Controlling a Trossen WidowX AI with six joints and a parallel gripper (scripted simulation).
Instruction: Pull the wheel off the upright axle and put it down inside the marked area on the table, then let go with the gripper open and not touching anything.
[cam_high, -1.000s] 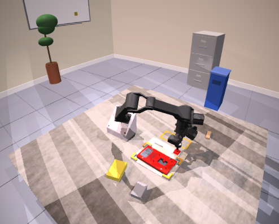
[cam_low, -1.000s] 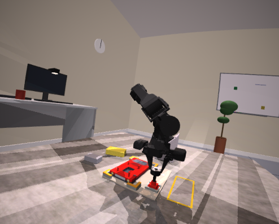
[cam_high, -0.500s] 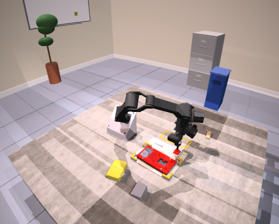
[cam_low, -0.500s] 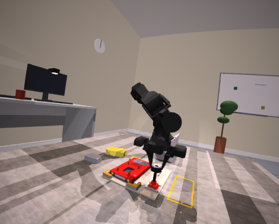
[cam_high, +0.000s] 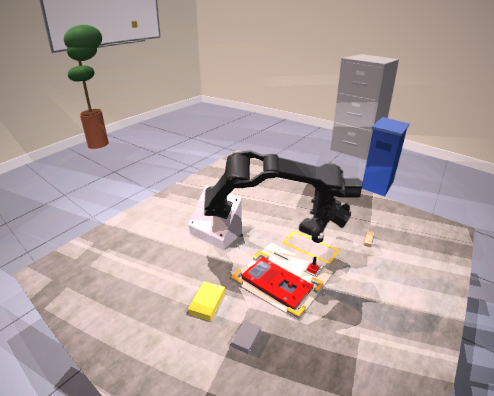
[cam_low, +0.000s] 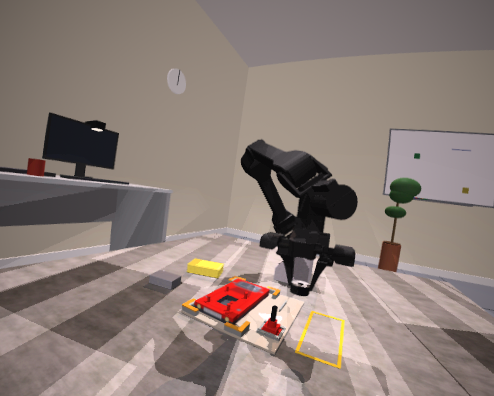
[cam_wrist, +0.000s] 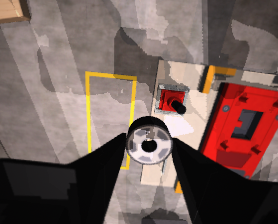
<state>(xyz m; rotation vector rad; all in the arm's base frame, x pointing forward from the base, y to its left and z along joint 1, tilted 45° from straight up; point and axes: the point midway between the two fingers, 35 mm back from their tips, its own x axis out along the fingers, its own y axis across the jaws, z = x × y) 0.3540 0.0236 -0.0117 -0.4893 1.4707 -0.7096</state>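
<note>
My gripper (cam_low: 300, 287) (cam_wrist: 148, 139) is shut on the wheel (cam_low: 300, 290) (cam_wrist: 136, 145), a black tyre with a silver hub, and holds it in the air, clear of the axle. The black upright axle (cam_high: 314, 262) (cam_low: 274, 314) (cam_wrist: 177, 105) stands bare on its red base at the edge of the pale board. The marked area, a yellow outline (cam_high: 324, 260) (cam_low: 343, 331) (cam_wrist: 89, 115), lies flat on the rug beside the board. In the wrist view the wheel hangs between the outline and the board, covering a little of both.
The pale board (cam_low: 255, 341) (cam_wrist: 192, 70) carries a red car body (cam_high: 272, 282) (cam_low: 235, 303) (cam_wrist: 235, 155) between orange corner pieces. A yellow block (cam_high: 206, 301) (cam_low: 205, 268) and a grey block (cam_high: 246, 337) (cam_low: 165, 280) lie beyond it. A small wooden block (cam_high: 369, 238) lies past the outline.
</note>
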